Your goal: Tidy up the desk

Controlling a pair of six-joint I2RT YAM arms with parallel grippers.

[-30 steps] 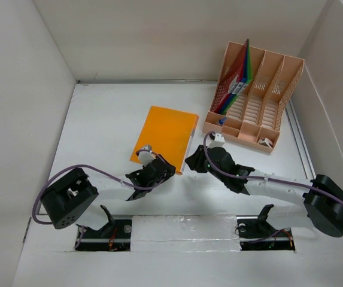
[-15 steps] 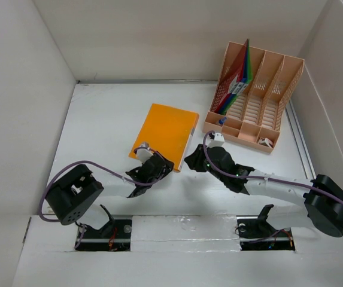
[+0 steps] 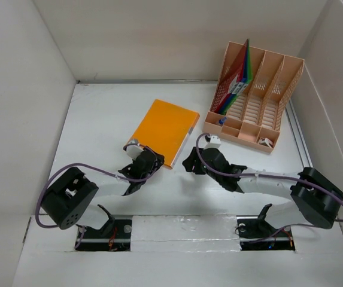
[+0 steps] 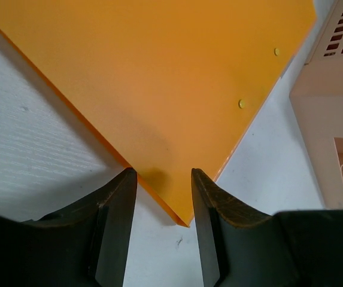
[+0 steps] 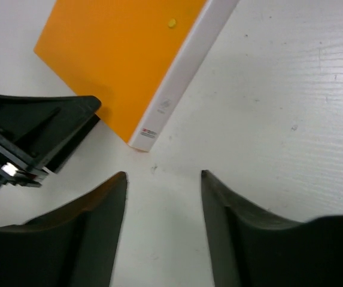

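The left hand (image 4: 163,179) stood apart around the orange binder's (image 4: 159,78) near corner. At the corner's 3 o'clock the right hand (image 5: 163,179) hovered, also apart.

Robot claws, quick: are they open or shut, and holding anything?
Left gripper: open, straddling a corner of the orange folder.
Right gripper: open, holding nothing.

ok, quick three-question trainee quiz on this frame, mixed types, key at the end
1. True or false: the left claw is shut on the flat orange binder.
2. In the top view, which slot of the peach slotted file rack holds the coloured folders? A leftmost, B middle, C rightmost.
3. Fill in: the open right claw hovers over bare white ____.
Key: 1 false, it is open around the binder's corner; 2 A; 3 desk.
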